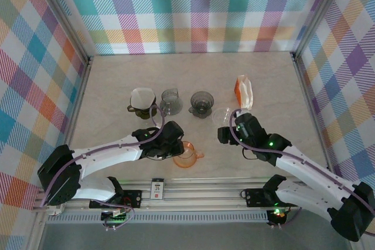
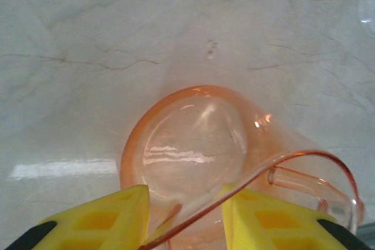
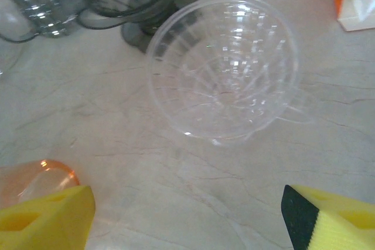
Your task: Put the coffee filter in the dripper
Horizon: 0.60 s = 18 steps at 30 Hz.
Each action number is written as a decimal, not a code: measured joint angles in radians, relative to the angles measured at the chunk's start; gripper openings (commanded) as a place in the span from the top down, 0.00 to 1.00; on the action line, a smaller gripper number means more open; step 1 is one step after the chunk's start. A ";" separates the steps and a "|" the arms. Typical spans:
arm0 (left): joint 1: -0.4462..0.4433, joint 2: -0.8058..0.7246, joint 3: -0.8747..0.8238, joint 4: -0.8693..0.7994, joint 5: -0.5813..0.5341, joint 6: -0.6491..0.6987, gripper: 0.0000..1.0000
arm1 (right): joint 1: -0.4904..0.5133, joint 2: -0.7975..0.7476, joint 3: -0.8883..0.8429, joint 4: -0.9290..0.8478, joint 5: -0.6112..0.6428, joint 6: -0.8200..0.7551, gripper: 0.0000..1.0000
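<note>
The left arm [image 1: 105, 156] stretches low from its base at the near left, reaching rightward to the middle. The left gripper [image 2: 184, 218] points down, its yellow fingers [image 2: 105, 221] partly apart. The right arm [image 1: 310, 171] runs from the near right, angling far and left. The right gripper [image 3: 190, 221] tilts downward with its jaws spread wide.

Pale marbled worktop [image 1: 117, 80] with its load. Back row, left to right: dark dripper [image 1: 140, 111], grey glass vessel [image 1: 170, 102], smoky dripper [image 1: 202, 104], all upright and near one another. The clear dripper [image 3: 225, 68] stands just right of the smoky one. Orange-and-white packet [image 1: 243, 92] behind it. The orange jug [image 1: 187, 155] sits at the near edge, apparently tilted.
</note>
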State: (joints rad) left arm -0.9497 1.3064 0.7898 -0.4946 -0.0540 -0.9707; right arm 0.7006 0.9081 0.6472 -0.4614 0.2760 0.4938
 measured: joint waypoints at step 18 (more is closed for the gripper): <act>-0.006 -0.307 0.070 -0.102 -0.092 0.079 0.00 | -0.399 0.505 0.230 0.087 -0.271 -0.096 0.33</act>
State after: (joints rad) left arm -0.9554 0.9993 0.8597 -0.5964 -0.1463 -0.8913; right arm 0.3016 1.4132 0.8768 -0.3744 0.0048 0.3977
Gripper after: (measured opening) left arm 0.997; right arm 0.704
